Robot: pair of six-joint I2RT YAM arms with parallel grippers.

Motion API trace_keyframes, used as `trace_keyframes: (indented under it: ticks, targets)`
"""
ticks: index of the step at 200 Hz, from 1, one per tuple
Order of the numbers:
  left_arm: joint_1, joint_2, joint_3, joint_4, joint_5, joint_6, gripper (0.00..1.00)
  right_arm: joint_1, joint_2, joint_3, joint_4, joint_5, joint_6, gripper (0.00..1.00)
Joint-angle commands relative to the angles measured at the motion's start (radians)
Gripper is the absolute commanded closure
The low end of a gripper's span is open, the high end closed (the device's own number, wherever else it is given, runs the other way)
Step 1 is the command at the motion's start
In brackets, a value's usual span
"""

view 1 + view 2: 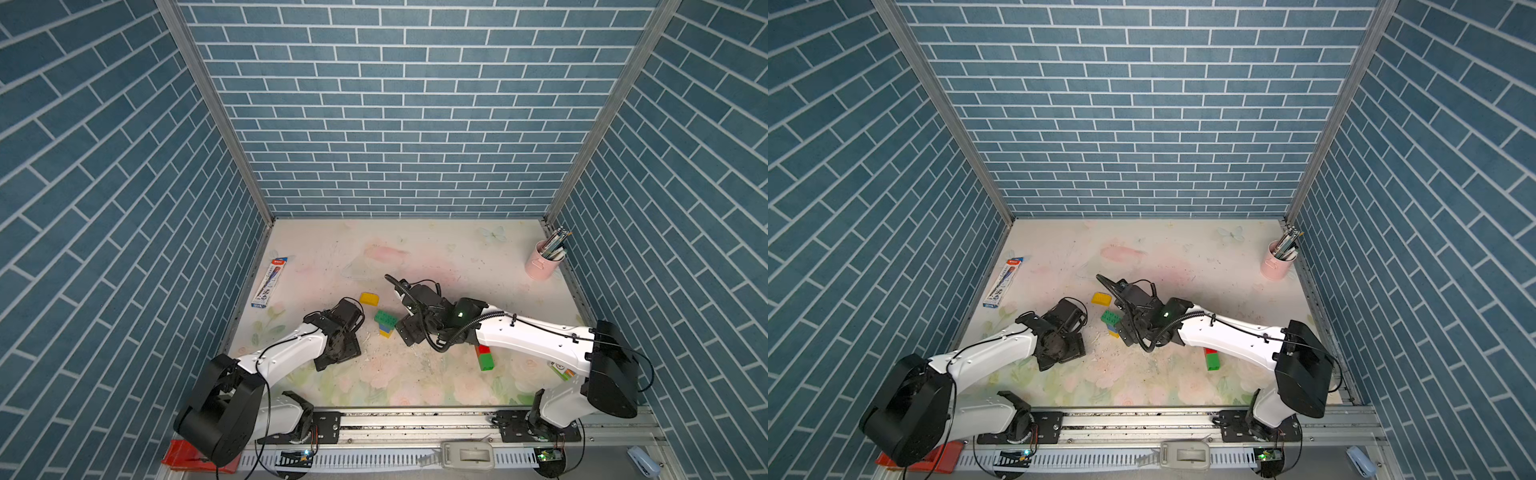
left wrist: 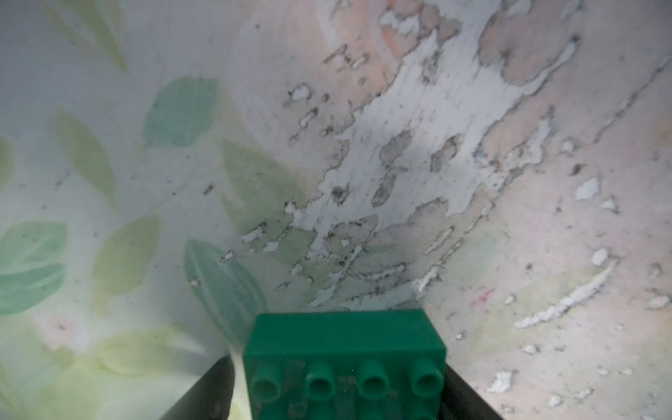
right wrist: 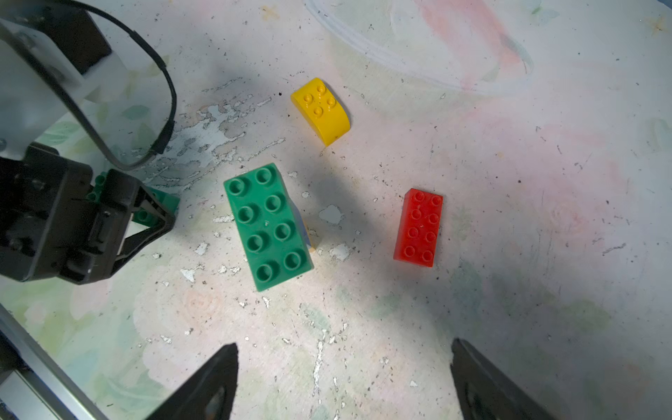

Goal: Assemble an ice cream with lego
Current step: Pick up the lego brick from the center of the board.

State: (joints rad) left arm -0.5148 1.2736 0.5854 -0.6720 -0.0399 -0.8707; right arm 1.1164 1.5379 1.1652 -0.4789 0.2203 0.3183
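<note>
Lego brick [image 2: 345, 342], green, sits between the fingers [image 2: 218, 385] of the left hand [image 2: 336, 374]; whether they grip it cannot be told. The right hand [image 3: 342, 378] hangs wide open and empty over the bench [image 3: 545, 291], facing a green-topped stack [image 3: 267, 225], yellow rounded brick [image 3: 322, 111] and red brick [image 3: 418, 227].

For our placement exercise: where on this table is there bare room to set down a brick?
Bare: the far table between marker pack and pink cup; also the near strip by the front rail. Crowded: the middle, around green-topped stack, yellow brick and red brick.
</note>
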Motion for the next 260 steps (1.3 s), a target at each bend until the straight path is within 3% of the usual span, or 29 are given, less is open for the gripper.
trace_keyframes:
  ticks: [1, 84, 117, 148, 171, 211, 260]
  targets:
    - [0.008, 0.012, 0.020, -0.023, -0.023, 0.012, 0.17, -0.006, -0.022, -0.013, -0.004, -0.009, 0.040, 0.08]
    - [0.008, 0.020, 0.030, -0.021, -0.032, 0.016, 0.23, -0.012, -0.026, -0.022, -0.004, -0.015, 0.045, 0.08]
    - [0.008, 0.016, 0.040, -0.041, -0.040, 0.023, 0.33, -0.014, -0.024, -0.023, -0.003, -0.018, 0.047, 0.08]
    - [0.007, -0.020, 0.071, -0.108, -0.062, 0.049, 0.48, -0.016, -0.035, -0.036, 0.003, -0.029, 0.057, 0.08]
    - [0.008, -0.067, 0.109, -0.175, -0.086, 0.111, 0.55, -0.027, -0.064, -0.064, 0.019, -0.064, 0.079, 0.08]
    - [0.007, -0.112, 0.259, -0.281, -0.075, 0.292, 0.59, -0.063, -0.135, -0.128, 0.020, -0.153, 0.119, 0.08]
    - [-0.046, -0.037, 0.449, -0.340, 0.003, 0.441, 0.60, -0.121, -0.211, -0.223, 0.019, -0.230, 0.152, 0.08]
